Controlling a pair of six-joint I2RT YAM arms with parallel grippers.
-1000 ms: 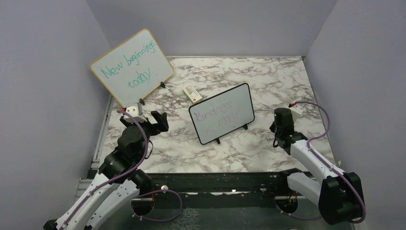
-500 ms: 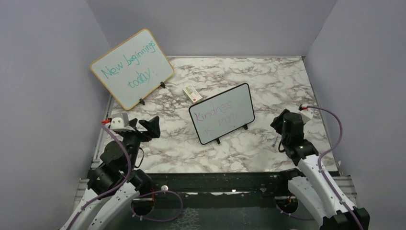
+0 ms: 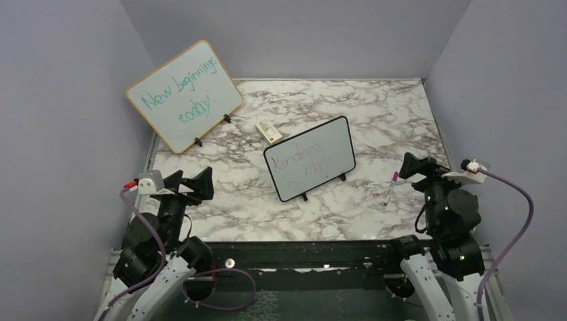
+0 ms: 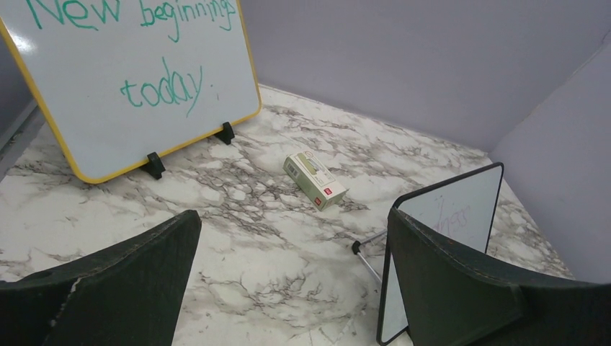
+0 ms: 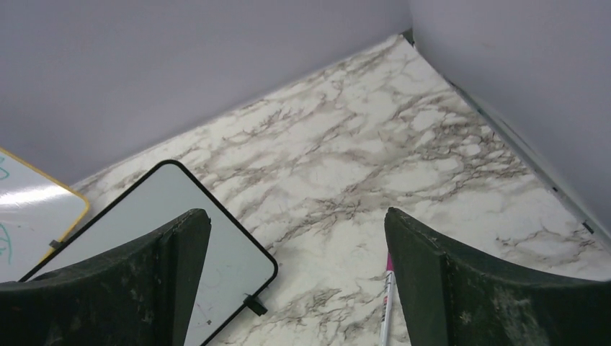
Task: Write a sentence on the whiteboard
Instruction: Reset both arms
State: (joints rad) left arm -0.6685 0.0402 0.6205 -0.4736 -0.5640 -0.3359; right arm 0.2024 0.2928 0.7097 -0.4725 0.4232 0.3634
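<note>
The left claw [image 4: 294, 216] and right claw [image 5: 297, 213] hang wide open, empty, before the whiteboard [image 3: 309, 159] and its purple sentence [image 3: 302, 162]; a marker [image 3: 390, 188] lies nearby.

A small green-and-white cardboard box [image 4: 315, 180] lies flat on the grey-veined white marble tabletop [image 4: 238, 267]. Up and left of the box leans a large yellow-framed whiteboard [image 4: 130, 86] on 2 little black feet, with "New beginnings today" in teal. Down and right of the box stands a small black-framed whiteboard [image 4: 450, 209], seen at a steep slant, its faint pink handwriting [image 4: 455, 216] unreadable. Just left of that board's edge is a thin grey rod [image 4: 367, 263] with a dark tip. Below the box, the left gripper [image 4: 294, 231] has its 2 dark fingers [image 4: 108, 288] spread wide, nothing between them.
</note>
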